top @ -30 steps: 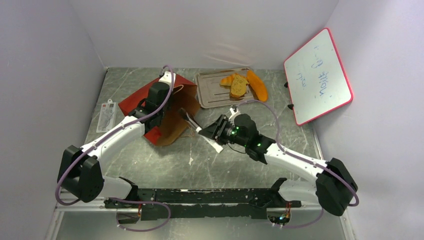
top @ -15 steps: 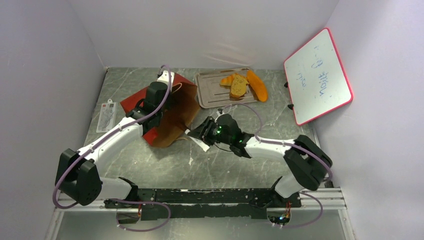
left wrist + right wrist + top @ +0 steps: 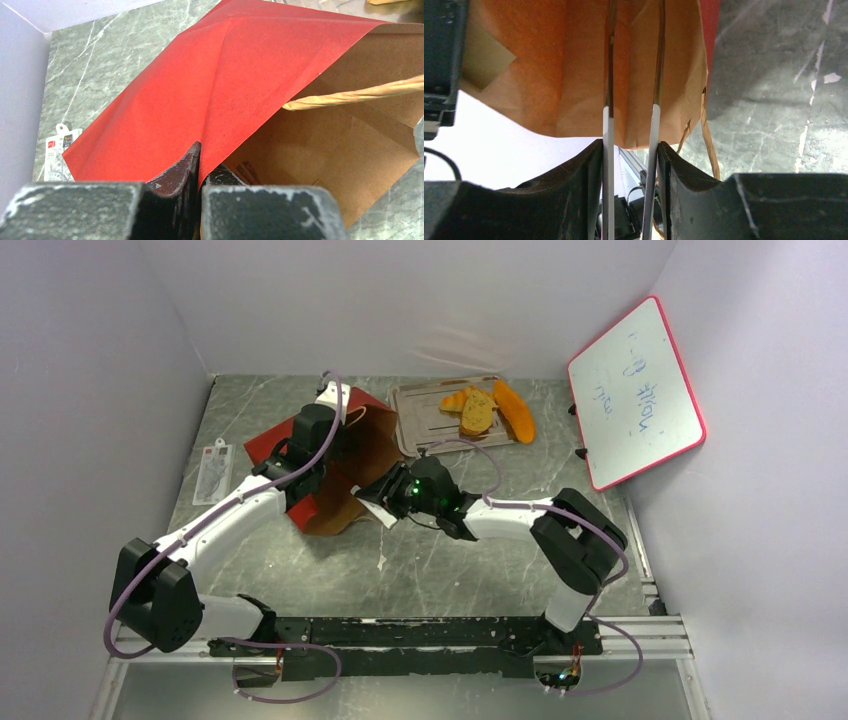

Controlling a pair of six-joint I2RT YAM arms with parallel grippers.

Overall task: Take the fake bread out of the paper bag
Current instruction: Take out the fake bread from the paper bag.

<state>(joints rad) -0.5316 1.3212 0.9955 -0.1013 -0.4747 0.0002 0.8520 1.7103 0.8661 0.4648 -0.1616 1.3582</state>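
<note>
Right gripper [image 3: 630,146] moved left to paper bag [image 3: 225,85] mouth, tongs [image 3: 655,130] clamped in it, bag edge pinched by left gripper [image 3: 200,165], grey marbled table [image 3: 450,570], white walls [image 3: 400,300].

The paper bag [image 3: 240,85] is matt red outside and rough brown kraft inside, its handle [image 3: 350,95] twisted paper cord. The table [image 3: 450,570] looks like smooth marbled stone, the tray [image 3: 420,435] dull silvery metal. The tongs [image 3: 655,130] look smooth.
</note>
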